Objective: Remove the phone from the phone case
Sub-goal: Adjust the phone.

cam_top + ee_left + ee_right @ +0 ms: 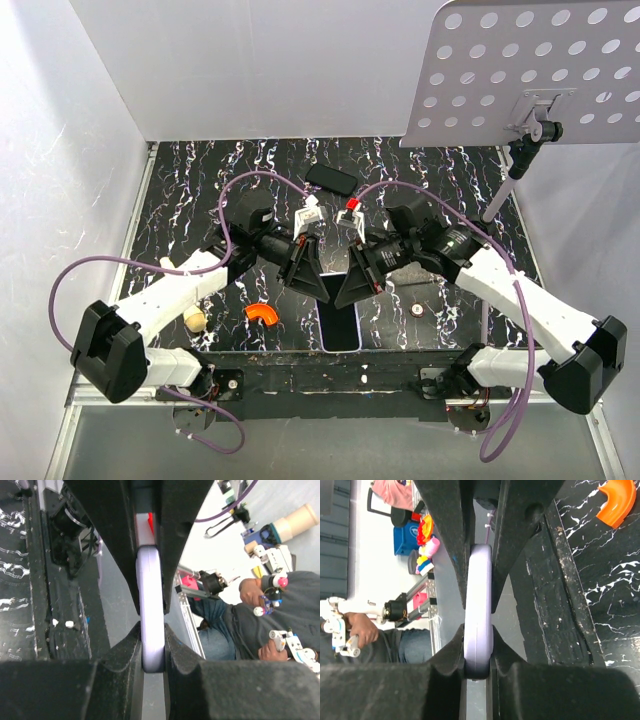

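Left end effector (152, 632) clamps phone case (149, 580) edge-on; phone hidden.

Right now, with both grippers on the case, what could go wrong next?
Both the left gripper and right gripper pinch the lavender phone case across its thickness, which may clamp the phone in rather than free it. The case is held in the air above the table, so a slip could drop it. The opposing fingertips nearly touch and could collide.
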Robot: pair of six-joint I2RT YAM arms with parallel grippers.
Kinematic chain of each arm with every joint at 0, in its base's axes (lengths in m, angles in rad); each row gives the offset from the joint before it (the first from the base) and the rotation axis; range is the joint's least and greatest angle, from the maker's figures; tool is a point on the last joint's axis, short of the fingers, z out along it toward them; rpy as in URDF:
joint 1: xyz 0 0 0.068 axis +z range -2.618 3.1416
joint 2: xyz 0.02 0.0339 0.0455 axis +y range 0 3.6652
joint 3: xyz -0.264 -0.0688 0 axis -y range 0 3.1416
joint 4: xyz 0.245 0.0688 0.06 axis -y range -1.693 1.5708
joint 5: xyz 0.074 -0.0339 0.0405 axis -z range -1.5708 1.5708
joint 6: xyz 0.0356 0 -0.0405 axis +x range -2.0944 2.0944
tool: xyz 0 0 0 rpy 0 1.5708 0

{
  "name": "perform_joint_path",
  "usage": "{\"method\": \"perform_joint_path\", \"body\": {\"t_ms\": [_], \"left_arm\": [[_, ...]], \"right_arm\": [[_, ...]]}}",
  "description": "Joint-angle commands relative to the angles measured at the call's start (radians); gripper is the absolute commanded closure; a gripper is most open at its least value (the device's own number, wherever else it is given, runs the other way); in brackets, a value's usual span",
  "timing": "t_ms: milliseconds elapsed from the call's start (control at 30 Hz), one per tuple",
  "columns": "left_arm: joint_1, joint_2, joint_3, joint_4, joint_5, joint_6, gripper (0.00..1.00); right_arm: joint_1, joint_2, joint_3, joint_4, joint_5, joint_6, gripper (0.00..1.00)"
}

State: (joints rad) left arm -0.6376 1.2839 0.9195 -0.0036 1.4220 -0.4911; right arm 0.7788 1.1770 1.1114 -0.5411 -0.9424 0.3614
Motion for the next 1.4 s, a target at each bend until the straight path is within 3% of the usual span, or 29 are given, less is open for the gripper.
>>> {"method": "perform_joint_path", "body": {"t_ms": [0, 33, 100, 167, 200, 300, 400, 500, 567, 633, 733, 767, 833, 900, 1033, 1367], "left_arm": [[0.003, -0.067, 0.051, -0.120, -0.026, 0.055, 1.00], [0.003, -0.083, 0.054, -0.142, -0.061, 0.077, 1.00], [0.004, -0.132, 0.001, -0.084, -0.151, 0.028, 0.70], [0.009, -0.194, -0.100, 0.087, -0.243, -0.077, 0.51], [0.009, -0.230, -0.160, 0.173, -0.294, -0.142, 0.34], [0.012, -0.305, -0.304, 0.377, -0.457, -0.280, 0.27], [0.010, -0.316, -0.402, 0.549, -0.515, -0.427, 0.40], [0.007, -0.273, -0.444, 0.727, -0.509, -0.549, 0.44], [0.000, -0.235, -0.438, 0.778, -0.492, -0.584, 0.47], [-0.013, -0.210, -0.421, 0.777, -0.477, -0.589, 0.56], [-0.023, -0.181, -0.422, 0.835, -0.468, -0.631, 0.84], [-0.024, -0.175, -0.426, 0.862, -0.466, -0.650, 1.00], [-0.023, -0.164, -0.426, 0.896, -0.443, -0.664, 1.00], [-0.024, -0.163, -0.426, 0.912, -0.410, -0.659, 1.00], [-0.024, -0.164, -0.412, 0.887, -0.379, -0.650, 1.00], [-0.028, -0.156, -0.384, 0.988, -0.445, -0.782, 1.00]], "right_arm": [[-0.003, 0.019, 0.056, 0.038, 0.006, -0.010, 0.99], [-0.003, 0.000, 0.047, 0.055, 0.064, 0.014, 0.99], [-0.003, -0.052, -0.014, 0.165, 0.169, 0.110, 0.99], [-0.003, -0.121, -0.100, 0.348, 0.244, 0.229, 0.99], [-0.006, -0.154, -0.135, 0.398, 0.293, 0.278, 0.99], [-0.018, -0.238, -0.215, 0.507, 0.408, 0.385, 0.99], [-0.059, -0.310, -0.306, 0.660, 0.426, 0.505, 0.99], [-0.104, -0.318, -0.355, 0.762, 0.361, 0.583, 0.99], [-0.107, -0.310, -0.358, 0.780, 0.344, 0.593, 0.99], [-0.110, -0.319, -0.369, 0.790, 0.369, 0.597, 0.99], [-0.110, -0.344, -0.389, 0.808, 0.401, 0.591, 0.99], [-0.108, -0.352, -0.393, 0.813, 0.405, 0.591, 0.99], [-0.113, -0.364, -0.380, 0.765, 0.422, 0.576, 0.99], [-0.121, -0.367, -0.355, 0.701, 0.419, 0.571, 0.83], [-0.157, -0.330, -0.309, 0.664, 0.305, 0.599, 0.74], [-0.170, -0.301, -0.331, 0.757, 0.281, 0.685, 0.66]]}}
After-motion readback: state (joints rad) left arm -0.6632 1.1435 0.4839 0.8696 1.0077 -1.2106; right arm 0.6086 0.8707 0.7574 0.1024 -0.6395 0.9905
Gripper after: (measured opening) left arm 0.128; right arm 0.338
